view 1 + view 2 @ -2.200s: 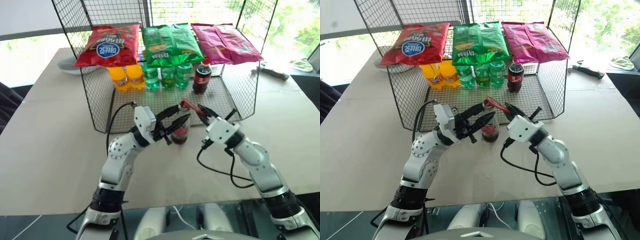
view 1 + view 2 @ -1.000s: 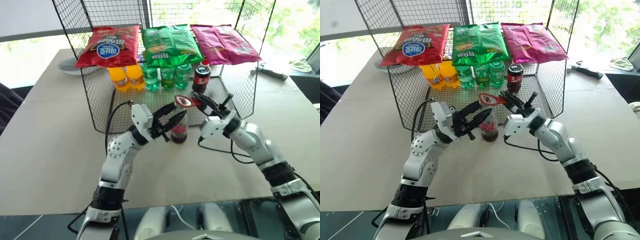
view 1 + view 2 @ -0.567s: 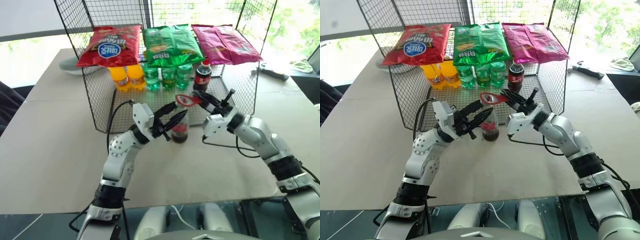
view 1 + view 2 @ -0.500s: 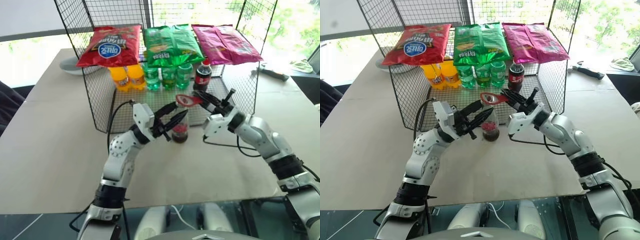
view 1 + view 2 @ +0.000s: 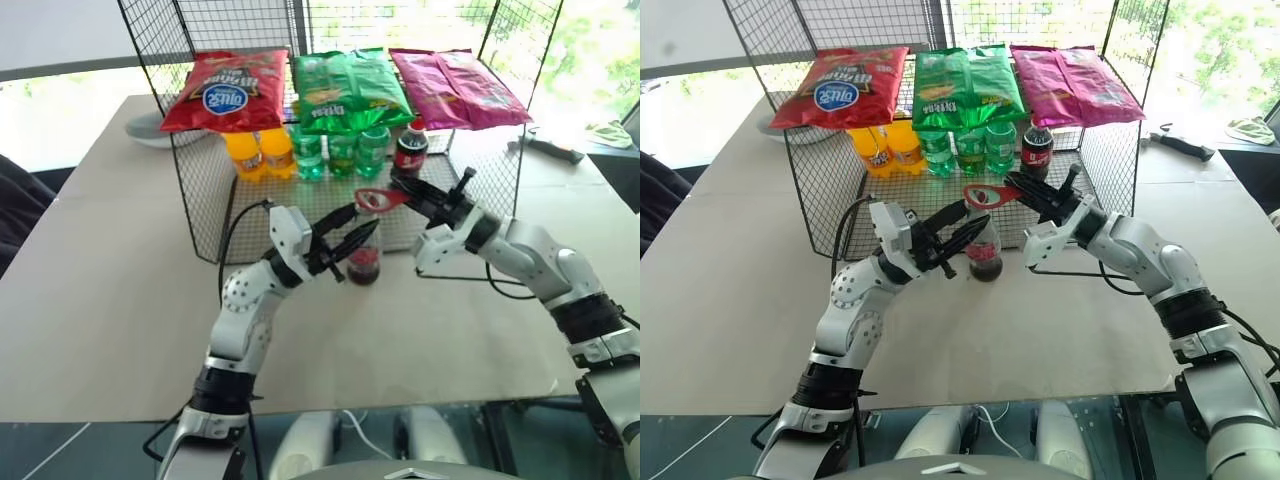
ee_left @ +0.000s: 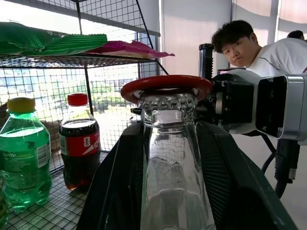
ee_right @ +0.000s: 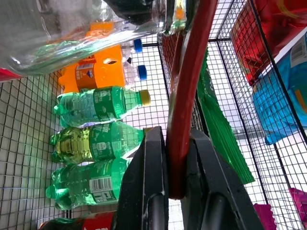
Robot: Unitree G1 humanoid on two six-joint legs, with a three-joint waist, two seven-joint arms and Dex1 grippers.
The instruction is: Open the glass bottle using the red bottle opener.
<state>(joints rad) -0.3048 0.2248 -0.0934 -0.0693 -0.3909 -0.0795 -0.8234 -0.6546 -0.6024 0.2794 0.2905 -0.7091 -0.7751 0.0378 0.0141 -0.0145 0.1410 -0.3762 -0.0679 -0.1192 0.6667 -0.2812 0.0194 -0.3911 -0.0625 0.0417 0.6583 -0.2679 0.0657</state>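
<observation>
Black fingers of the left gripper (image 5: 345, 236) clamped on either side of the glass bottle (image 5: 364, 262), upright on the table (image 5: 120, 300), dark red drink in its lower half. Right gripper (image 7: 175, 158) pinched on the red bottle opener (image 5: 378, 199), ring apparently seated over the crimped cap; contact hard to confirm.

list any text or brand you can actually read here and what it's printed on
"Sprite": label of the green plastic bottle in the left wrist view.
Cola bottle: white script on the red label, too small to read.
Red chip bag: round blue logo, lettering upside down and unreadable.
Green chip bag: print too blurred to read.
Pink chip bag: print not legible.
</observation>
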